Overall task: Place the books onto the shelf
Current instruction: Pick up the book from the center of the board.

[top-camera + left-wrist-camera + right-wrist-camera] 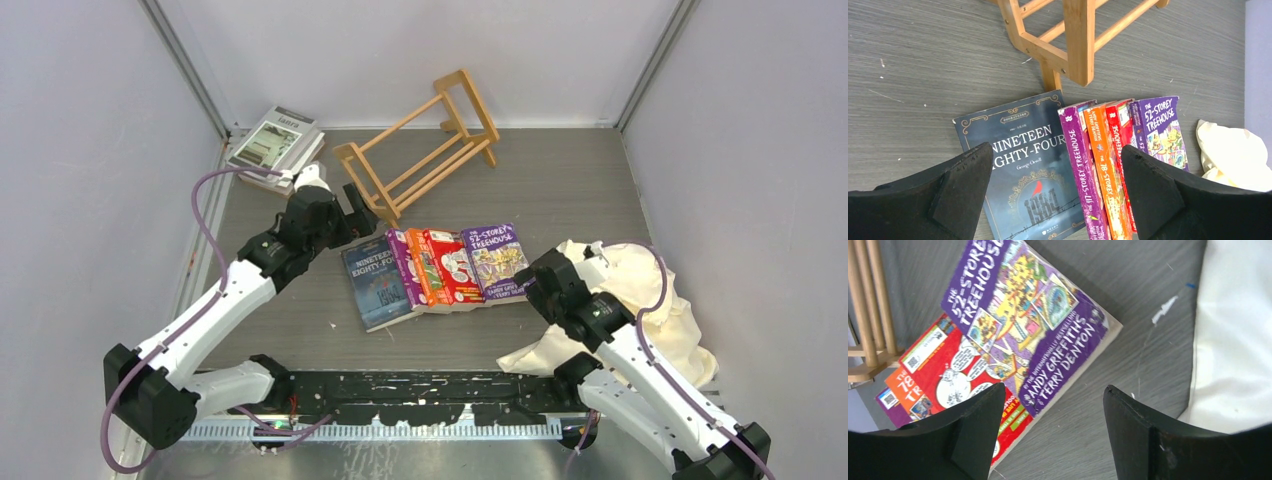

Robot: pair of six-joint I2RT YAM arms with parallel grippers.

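Grey table (pixel 560 190): open room at 2 o'clock. Wooden shelf (pixel 420 150) at 12, long axis 8-to-2. Row of paperbacks (pixel 435 268) at centre, spines 12-to-6. Grey stack (pixel 275 145) at 10. Left gripper (pixel 1058 165) spread wide, empty, above the row. Right gripper (pixel 1053 400) likewise, beside cream cloth (pixel 640 290).

Grey worktop (pixel 560 190) carries a wooden rack (pixel 420 160); paperbacks (pixel 440 268) lie just before the rack; larger books (pixel 275 145) to its left; cream cloth (pixel 650 300) nearer, to its right.
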